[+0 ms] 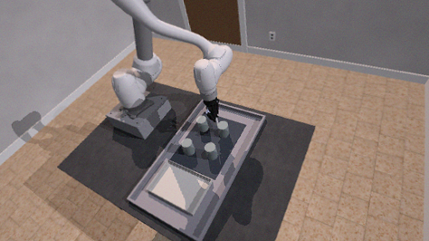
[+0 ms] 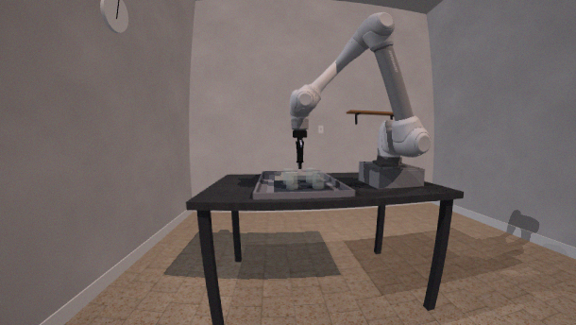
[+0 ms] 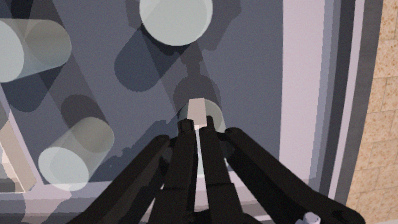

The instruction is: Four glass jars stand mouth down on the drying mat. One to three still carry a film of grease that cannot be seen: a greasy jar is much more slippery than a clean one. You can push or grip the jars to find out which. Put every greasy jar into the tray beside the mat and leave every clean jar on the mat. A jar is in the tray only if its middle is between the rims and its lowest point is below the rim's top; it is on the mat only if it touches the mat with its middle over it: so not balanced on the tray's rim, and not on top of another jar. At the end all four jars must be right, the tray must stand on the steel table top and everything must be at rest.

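Observation:
Four pale glass jars stand on the dark drying mat (image 1: 213, 139): one far left (image 1: 202, 123), one far right (image 1: 223, 129), one near left (image 1: 188, 147), one near right (image 1: 210, 150). My gripper (image 1: 215, 118) points straight down with its fingers shut and nothing between them. Its tips are close to the far right jar, on that jar's far side. In the wrist view the shut fingers (image 3: 199, 125) cover most of this jar (image 3: 214, 112); I cannot tell if they touch it. Three other jars (image 3: 175, 20) (image 3: 30, 50) (image 3: 75, 152) show there. The tray (image 1: 177, 185) holds nothing.
The steel table top (image 1: 199, 163) has a raised rim all round and sits on a black table (image 2: 326, 194). The arm's base (image 1: 140, 114) stands at the far left of the table. The mat's far edge and the steel rim (image 3: 320, 100) lie close beyond the gripper.

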Robot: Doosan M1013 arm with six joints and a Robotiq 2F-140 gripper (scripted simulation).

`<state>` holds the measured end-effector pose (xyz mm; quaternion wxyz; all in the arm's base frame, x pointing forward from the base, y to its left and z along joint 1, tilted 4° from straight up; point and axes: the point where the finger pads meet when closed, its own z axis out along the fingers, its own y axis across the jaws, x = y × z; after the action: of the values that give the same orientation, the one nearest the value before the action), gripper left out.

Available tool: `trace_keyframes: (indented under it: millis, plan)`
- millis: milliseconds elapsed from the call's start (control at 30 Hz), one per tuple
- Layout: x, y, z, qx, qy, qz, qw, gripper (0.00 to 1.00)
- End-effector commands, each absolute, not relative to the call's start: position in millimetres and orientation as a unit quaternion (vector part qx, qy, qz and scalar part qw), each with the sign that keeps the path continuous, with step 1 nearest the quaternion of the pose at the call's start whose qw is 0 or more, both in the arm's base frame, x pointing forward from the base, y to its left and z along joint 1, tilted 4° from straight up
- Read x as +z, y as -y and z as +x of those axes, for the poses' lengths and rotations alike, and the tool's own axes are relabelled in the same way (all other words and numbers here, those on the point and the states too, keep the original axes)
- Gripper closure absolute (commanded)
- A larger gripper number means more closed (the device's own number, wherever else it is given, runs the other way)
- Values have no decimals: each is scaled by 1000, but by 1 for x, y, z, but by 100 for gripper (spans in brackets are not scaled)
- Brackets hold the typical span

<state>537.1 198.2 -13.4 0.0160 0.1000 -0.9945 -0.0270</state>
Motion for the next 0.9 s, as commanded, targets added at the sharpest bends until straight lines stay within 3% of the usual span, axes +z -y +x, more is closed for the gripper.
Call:
trace_keyframes:
  millis: [0, 867]
  plan:
    - [-13, -198, 537, -27, 994, 100, 16, 100]
    - [-11, -199, 540, -27, 994, 100, 16, 100]
